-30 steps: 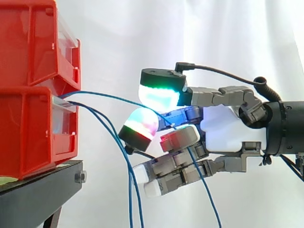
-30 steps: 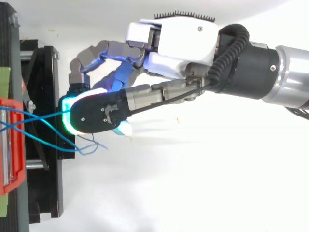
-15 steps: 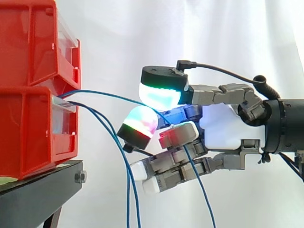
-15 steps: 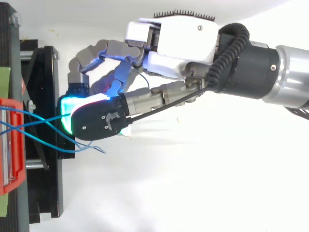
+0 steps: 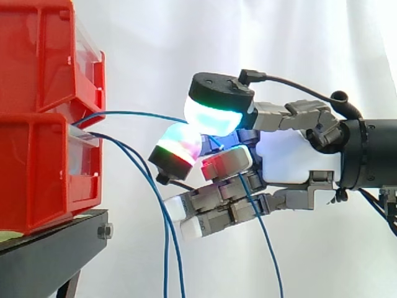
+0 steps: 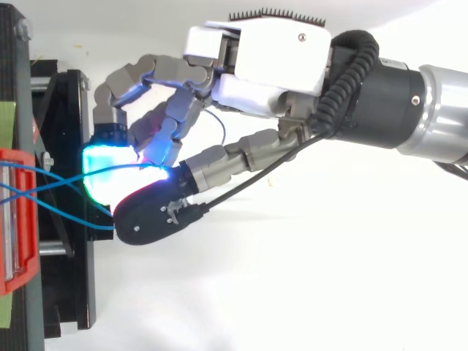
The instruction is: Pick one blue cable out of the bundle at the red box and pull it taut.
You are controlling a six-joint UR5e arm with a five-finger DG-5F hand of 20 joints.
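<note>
Side view: two red bins stacked at the left edge of the frame, the upper red bin point(image 5: 37, 56) resting on the lower red bin point(image 5: 37, 174), both on a black stand point(image 5: 56, 248) in the lower left corner. A white curtain point(image 5: 248, 37) hangs behind.

Three blue cables come out where the two bins meet. One blue cable point(image 5: 136, 113) runs nearly level to the right, from the bins to the robot hand point(image 5: 291, 164) in the middle of the frame. It goes behind a large pad point(image 5: 214, 118) glowing cyan and green, slips between the curled fingers, and hangs down towards the bottom edge.

The hand is closed around this one cable, fingers curled over it, thumb off to the side.

The two other blue cables point(image 5: 146, 174) droop from the bins down to the bottom edge, left of the hand.

Top view: the hand point(image 6: 270, 58) reaches in from the right, and the held cable point(image 6: 66, 179) crosses another strand beside the red bin at the left edge.
</note>
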